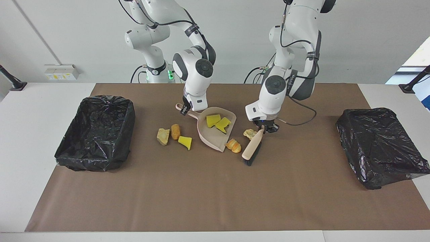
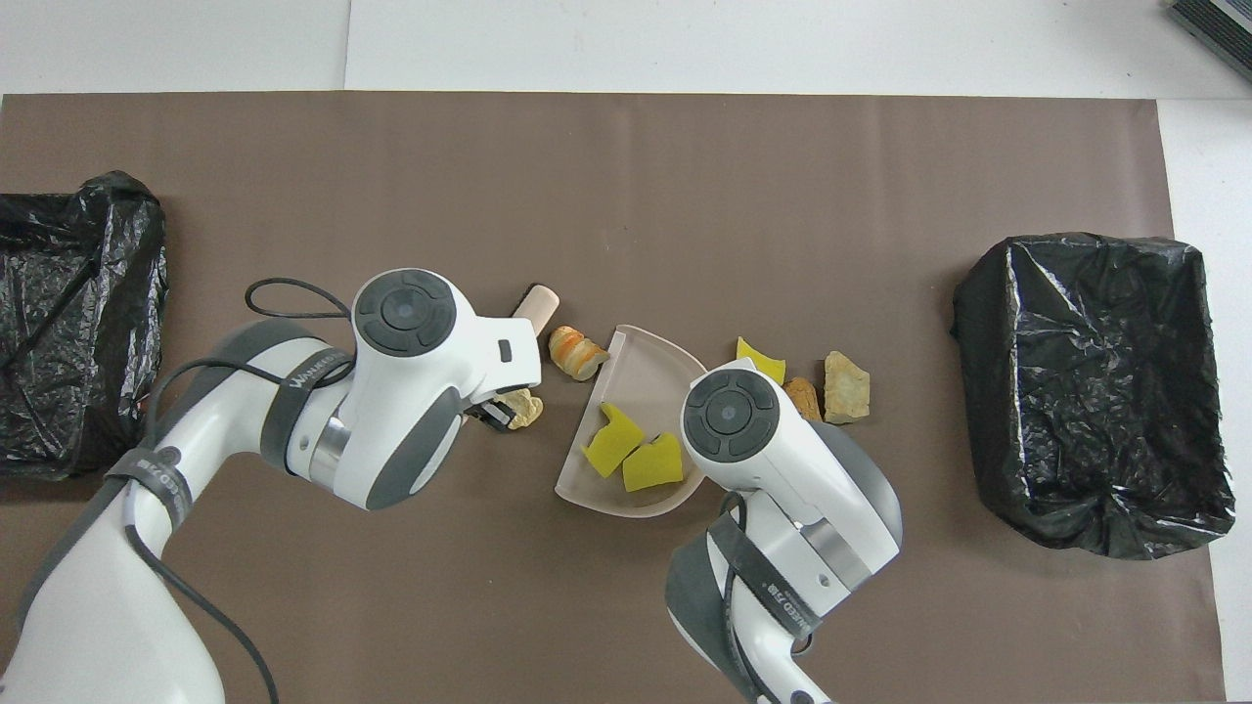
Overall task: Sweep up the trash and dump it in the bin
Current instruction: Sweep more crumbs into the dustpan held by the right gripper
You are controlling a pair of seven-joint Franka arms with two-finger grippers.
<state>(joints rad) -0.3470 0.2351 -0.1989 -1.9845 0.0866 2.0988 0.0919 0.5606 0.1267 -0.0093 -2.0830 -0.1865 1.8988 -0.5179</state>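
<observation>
Pink dustpan (image 1: 215, 134), yellow chunks (image 1: 216, 122), black-lined bins (image 1: 97, 132), brown mat (image 1: 215, 195), beige brush (image 1: 252, 147)

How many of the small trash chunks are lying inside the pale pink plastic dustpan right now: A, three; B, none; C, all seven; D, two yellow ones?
D: two bright yellow sponge-like chunks lie in the pale pink plastic dustpan, while the other chunks sit on the brown mat around it.
</observation>
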